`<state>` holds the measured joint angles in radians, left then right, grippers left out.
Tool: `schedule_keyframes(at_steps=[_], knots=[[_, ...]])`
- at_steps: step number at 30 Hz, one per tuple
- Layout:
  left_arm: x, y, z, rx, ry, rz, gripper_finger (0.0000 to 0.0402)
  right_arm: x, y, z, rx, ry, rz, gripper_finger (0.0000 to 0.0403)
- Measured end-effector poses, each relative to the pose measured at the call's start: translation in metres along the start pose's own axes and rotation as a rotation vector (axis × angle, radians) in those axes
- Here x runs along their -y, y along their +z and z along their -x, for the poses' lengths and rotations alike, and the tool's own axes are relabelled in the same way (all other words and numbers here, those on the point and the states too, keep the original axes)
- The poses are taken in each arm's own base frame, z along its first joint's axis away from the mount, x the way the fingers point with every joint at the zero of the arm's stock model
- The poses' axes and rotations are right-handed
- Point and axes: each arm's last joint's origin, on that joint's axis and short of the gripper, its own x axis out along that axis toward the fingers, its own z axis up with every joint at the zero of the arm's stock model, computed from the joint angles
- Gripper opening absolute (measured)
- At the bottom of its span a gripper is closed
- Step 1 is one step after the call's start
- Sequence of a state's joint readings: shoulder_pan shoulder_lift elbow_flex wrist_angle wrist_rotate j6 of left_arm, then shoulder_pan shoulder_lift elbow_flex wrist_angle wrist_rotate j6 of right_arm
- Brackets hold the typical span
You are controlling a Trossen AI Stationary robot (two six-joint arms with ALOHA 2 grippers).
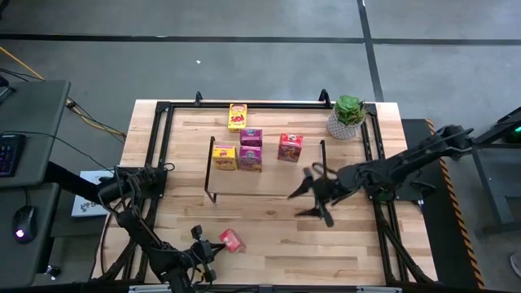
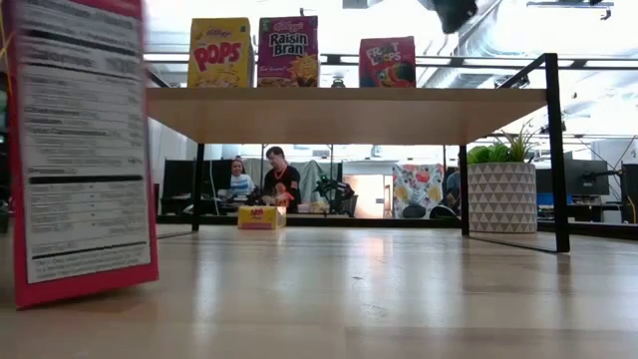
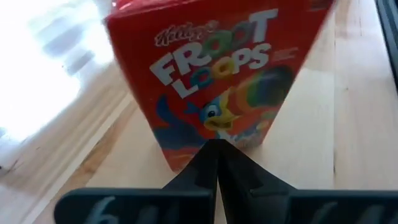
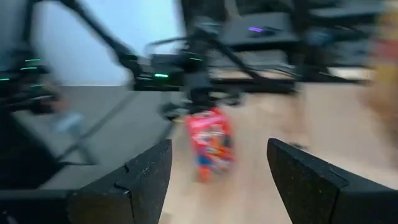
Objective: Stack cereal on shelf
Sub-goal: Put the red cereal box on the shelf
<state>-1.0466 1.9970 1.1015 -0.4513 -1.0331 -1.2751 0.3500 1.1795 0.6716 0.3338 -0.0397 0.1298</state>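
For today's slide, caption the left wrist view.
Shut left pincer faces the red Froot Loops box standing on the table.

We see the pale planked wooden tabletop (image 1: 269, 236) evenly and brightly lit from above, with only faint shadows. At table height, bright ceiling lights and windows beyond wash out the room; the light wood shelf top (image 2: 339, 112) reads dark underneath, and the red cardboard cereal box with the printed nutrition panel (image 2: 80, 150) is soft, too close to the lens. On the left wrist, white glare fills one side. The right wrist view is smeared throughout, and we cannot read the small red carton (image 4: 210, 144) there.
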Motion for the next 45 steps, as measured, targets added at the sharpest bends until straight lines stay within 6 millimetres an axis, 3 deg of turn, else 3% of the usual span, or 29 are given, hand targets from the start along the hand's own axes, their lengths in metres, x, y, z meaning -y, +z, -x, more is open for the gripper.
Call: schedule_keyframes(at_steps=[4, 10, 21, 29, 38, 45], knots=[[0.000, 0.006, 0.005, -0.062, -0.036, -0.025, 0.0000, -0.008, -0.007, -0.025, 0.061, 0.135, 0.033, 0.0256], [-0.002, 0.023, 0.017, -0.109, -0.104, -0.081, 0.0000, -0.014, 0.003, -0.048, 0.139, 0.183, 0.011, 0.0256], [-0.017, 0.083, 0.044, -0.090, -0.251, -0.147, 0.0019, -0.017, 0.021, -0.055, 0.133, 0.191, 0.058, 0.0256], [-0.032, 0.130, 0.033, -0.092, -0.398, -0.258, 0.0127, -0.020, 0.022, -0.053, 0.130, 0.202, 0.061, 0.0256], [-0.048, 0.152, -0.004, -0.190, -0.520, -0.301, 0.0280, -0.045, 0.044, -0.024, 0.201, 0.278, 0.168, 0.0256], [-0.051, 0.178, -0.006, -0.203, -0.576, -0.389, 0.0340, -0.065, 0.043, -0.014, 0.189, 0.330, 0.229, 0.0256]])
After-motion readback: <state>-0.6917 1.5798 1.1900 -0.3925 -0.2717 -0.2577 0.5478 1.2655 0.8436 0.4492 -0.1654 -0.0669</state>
